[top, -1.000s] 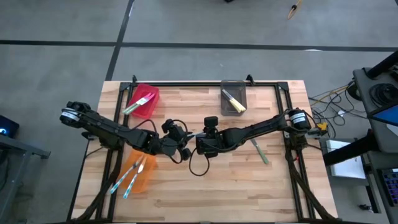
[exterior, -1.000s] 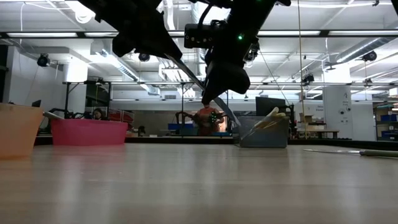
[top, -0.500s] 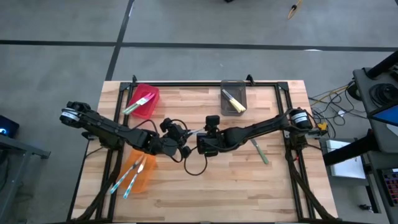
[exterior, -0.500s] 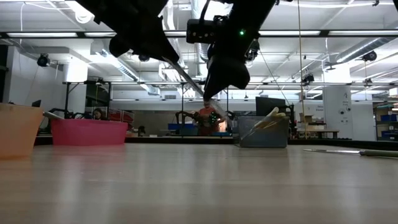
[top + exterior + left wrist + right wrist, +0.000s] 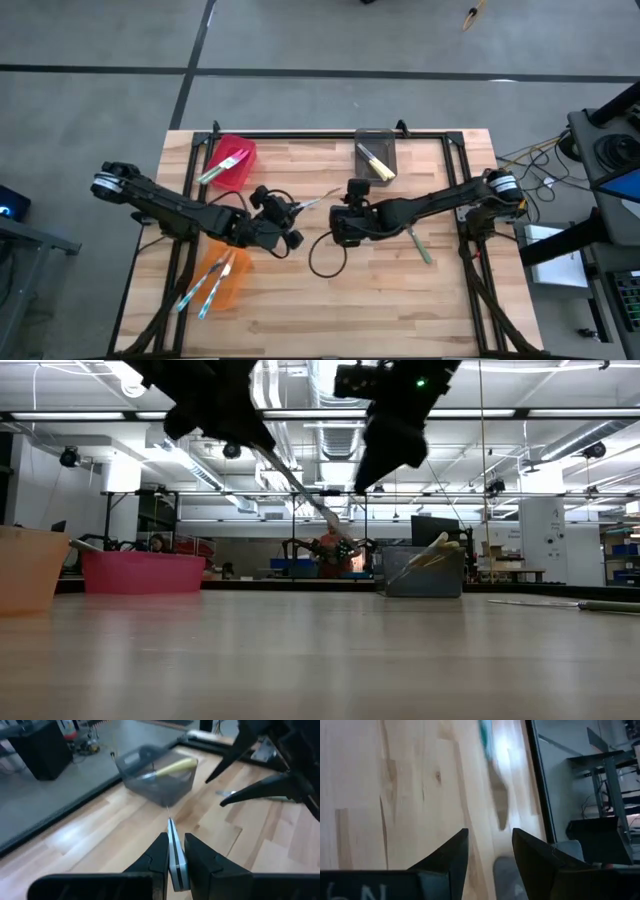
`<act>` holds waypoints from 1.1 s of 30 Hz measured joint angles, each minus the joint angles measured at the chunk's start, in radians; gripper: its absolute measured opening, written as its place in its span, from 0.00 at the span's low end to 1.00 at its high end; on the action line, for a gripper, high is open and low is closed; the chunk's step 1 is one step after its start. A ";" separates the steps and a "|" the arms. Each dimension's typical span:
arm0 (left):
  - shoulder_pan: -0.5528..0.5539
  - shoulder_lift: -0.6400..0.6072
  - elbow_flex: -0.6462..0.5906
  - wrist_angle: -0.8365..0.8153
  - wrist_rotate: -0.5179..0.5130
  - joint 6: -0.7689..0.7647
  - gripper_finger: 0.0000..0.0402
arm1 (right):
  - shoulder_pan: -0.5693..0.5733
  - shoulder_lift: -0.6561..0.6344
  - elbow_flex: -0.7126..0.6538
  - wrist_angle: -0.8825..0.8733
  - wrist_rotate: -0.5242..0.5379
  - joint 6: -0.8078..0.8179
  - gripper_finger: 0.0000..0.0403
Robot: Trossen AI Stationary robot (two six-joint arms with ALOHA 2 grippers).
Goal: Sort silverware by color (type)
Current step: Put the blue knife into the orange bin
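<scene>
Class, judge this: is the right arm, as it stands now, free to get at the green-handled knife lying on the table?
Probably yes. The right gripper is open and empty, and the green-handled knife lies alone on bare table beside that arm, nothing over it.

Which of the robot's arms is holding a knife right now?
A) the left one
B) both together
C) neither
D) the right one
A: in the left wrist view the left end effector is shut on a knife, blade pointing ahead, while the right end effector stands open with nothing between its fingers.
</scene>
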 joint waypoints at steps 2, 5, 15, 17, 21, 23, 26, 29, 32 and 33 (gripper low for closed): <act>-0.014 -0.027 -0.002 -0.002 -0.021 0.011 0.06 | 0.009 -0.045 -0.039 0.027 0.015 0.005 0.36; -0.045 -0.070 -0.012 -0.003 -0.062 0.025 0.06 | 0.019 -0.131 -0.116 0.115 0.018 -0.007 0.36; -0.258 -0.165 -0.014 0.095 -0.342 0.132 0.06 | 0.036 -0.491 -0.492 0.698 -0.057 -0.198 0.36; -0.302 -0.169 -0.014 0.169 -0.370 0.200 0.06 | 0.026 -0.552 -0.576 0.858 -0.159 -0.240 0.36; -0.347 -0.164 -0.014 0.413 -0.376 0.420 0.06 | -0.004 -0.638 -0.723 1.182 -0.366 -0.269 0.36; -0.360 -0.153 -0.014 0.548 -0.345 0.549 0.06 | -0.019 -0.663 -0.775 1.295 -0.424 -0.265 0.36; -0.371 -0.137 -0.014 0.736 -0.250 0.714 0.06 | -0.030 -0.686 -0.818 1.390 -0.440 -0.245 0.36; -0.370 -0.124 -0.014 0.868 -0.144 0.828 0.06 | -0.028 -0.703 -0.828 1.409 -0.446 -0.231 0.36; -0.368 -0.111 -0.014 0.942 0.024 0.906 0.06 | -0.028 -0.707 -0.824 1.409 -0.492 -0.190 0.36; -0.366 -0.105 -0.014 0.964 0.065 0.924 0.06 | -0.029 -0.706 -0.821 1.408 -0.525 -0.176 0.36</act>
